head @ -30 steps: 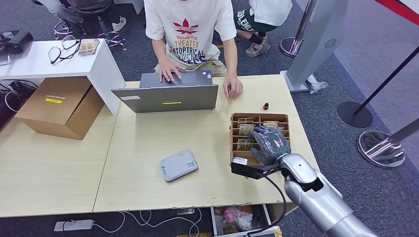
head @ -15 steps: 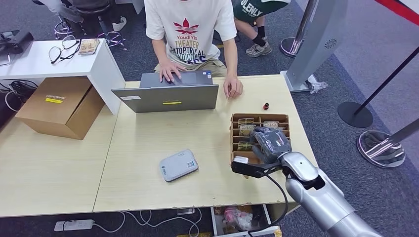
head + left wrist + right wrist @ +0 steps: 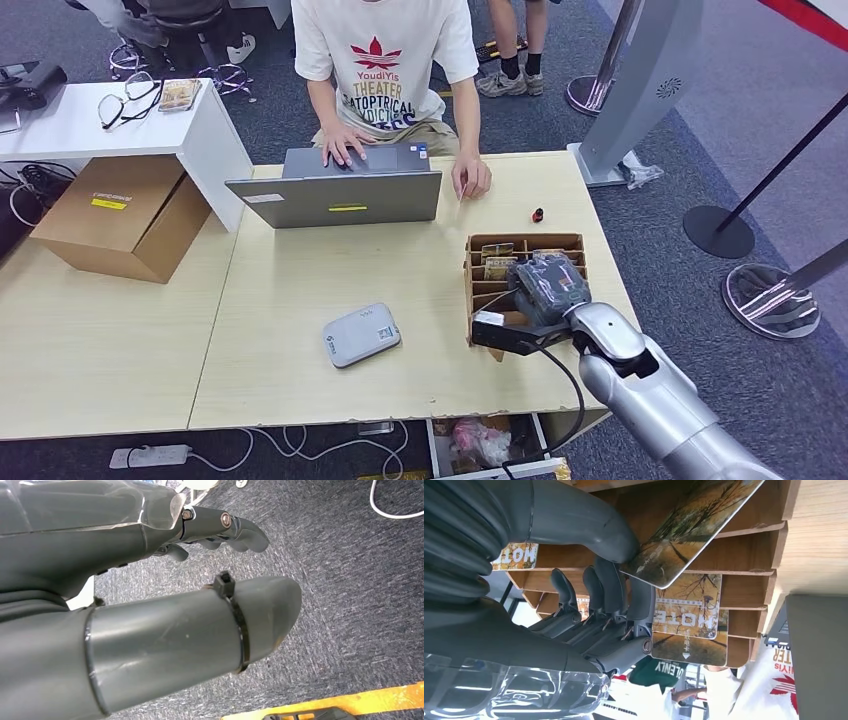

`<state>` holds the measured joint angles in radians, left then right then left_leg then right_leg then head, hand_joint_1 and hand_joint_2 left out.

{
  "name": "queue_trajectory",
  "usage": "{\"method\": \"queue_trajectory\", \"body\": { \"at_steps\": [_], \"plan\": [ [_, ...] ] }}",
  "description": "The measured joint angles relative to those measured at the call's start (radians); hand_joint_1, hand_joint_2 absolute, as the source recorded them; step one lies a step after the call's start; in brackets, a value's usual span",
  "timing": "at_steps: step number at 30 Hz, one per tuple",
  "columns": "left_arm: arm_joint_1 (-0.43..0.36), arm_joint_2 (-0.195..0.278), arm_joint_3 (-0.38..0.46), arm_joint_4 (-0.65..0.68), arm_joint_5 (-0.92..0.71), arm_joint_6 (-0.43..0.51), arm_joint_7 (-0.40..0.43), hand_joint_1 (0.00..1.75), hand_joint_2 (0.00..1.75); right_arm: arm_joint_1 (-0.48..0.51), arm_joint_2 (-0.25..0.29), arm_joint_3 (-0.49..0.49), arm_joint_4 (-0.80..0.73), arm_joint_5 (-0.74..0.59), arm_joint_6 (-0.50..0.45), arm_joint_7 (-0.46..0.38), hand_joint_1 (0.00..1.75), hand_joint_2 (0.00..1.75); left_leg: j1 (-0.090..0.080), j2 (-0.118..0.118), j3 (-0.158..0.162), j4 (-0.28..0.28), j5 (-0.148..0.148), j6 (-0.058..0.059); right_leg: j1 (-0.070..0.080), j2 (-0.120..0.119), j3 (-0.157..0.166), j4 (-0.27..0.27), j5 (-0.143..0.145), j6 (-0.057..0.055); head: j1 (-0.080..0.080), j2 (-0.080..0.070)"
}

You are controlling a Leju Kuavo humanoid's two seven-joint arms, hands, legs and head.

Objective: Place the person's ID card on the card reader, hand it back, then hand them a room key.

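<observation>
Right wrist view: the right hand (image 3: 594, 600) reaches into the slotted wooden card rack (image 3: 744, 587), thumb above and fingers (image 3: 611, 587) below a room key card (image 3: 689, 535) printed with an autumn scene, pinching it near its corner so that it tilts out of its slot. Upright dividers keep the cards on edge, which leaves a free edge for such a pinch; further hotel-printed cards sit in neighbouring slots. Head view: the rack (image 3: 478, 300) stands on the tabletop (image 3: 290, 270) at the robot's right, the grey card reader (image 3: 361, 335) lies well apart toward the middle, and the person (image 3: 385, 70) sits opposite behind a laptop (image 3: 335, 198), one hand resting near the rack to receive. No ID card is discernible, suggesting the key stage. Left wrist view: the left hand (image 3: 150, 555) hangs over carpet, fingers open and extended, holding nothing.
</observation>
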<state>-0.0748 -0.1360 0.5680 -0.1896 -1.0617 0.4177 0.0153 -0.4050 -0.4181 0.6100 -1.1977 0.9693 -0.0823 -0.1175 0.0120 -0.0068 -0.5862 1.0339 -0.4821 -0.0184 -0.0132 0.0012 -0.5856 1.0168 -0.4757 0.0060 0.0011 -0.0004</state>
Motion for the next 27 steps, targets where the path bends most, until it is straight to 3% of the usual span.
{"method": "queue_trajectory", "body": {
  "at_steps": [10,27],
  "plan": [
    [0.0,0.001,0.0,0.0,-0.002,-0.005,0.0,0.0,0.0,-0.004,0.0,0.0,0.008,-0.013,0.006,-0.001,1.48,1.75,0.0,0.0,0.0,0.0,0.0,0.0,0.0,0.0,0.0,0.0,0.0,0.0,0.0,0.0],
    [-0.002,0.001,-0.002,0.0,-0.007,-0.011,0.0,0.0,0.0,-0.06,-0.004,0.0,0.04,-0.055,0.03,-0.021,1.42,1.75,0.0,0.0,0.0,0.0,0.0,0.0,0.0,0.0,0.0,0.0,0.0,0.0,0.0,0.0]
  ]
}}
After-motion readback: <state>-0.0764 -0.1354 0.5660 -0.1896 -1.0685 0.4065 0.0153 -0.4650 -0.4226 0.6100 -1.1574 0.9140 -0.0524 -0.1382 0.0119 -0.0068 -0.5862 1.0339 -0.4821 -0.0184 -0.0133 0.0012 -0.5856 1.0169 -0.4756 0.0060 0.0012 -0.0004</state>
